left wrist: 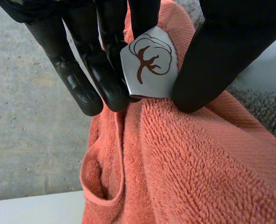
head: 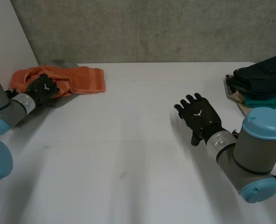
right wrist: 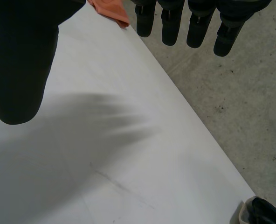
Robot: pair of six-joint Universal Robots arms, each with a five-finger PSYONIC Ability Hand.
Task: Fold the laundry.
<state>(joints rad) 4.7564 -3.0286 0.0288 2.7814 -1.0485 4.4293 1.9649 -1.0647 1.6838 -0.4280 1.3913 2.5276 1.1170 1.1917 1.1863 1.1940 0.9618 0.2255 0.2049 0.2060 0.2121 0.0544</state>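
Note:
An orange towel (head: pixel 82 78) lies crumpled at the table's far left corner. My left hand (head: pixel 44 88) holds its left part. In the left wrist view the fingers (left wrist: pixel 105 79) and thumb (left wrist: pixel 212 60) pinch the towel (left wrist: pixel 198 163) at its white label (left wrist: pixel 149 63), which bears a cotton-flower mark. My right hand (head: pixel 201 114) hovers over the bare table (head: pixel 128 140) right of the middle, fingers straight and spread, holding nothing. The right wrist view has a corner of the towel (right wrist: pixel 111 9) past the fingertips (right wrist: pixel 175 23).
A grey cloth (head: pixel 63 63) lies under the orange towel and peeks out behind it (left wrist: pixel 264 107). A pile of dark and teal folded clothes (head: pixel 264 81) sits at the table's right edge. A concrete floor shows behind the table.

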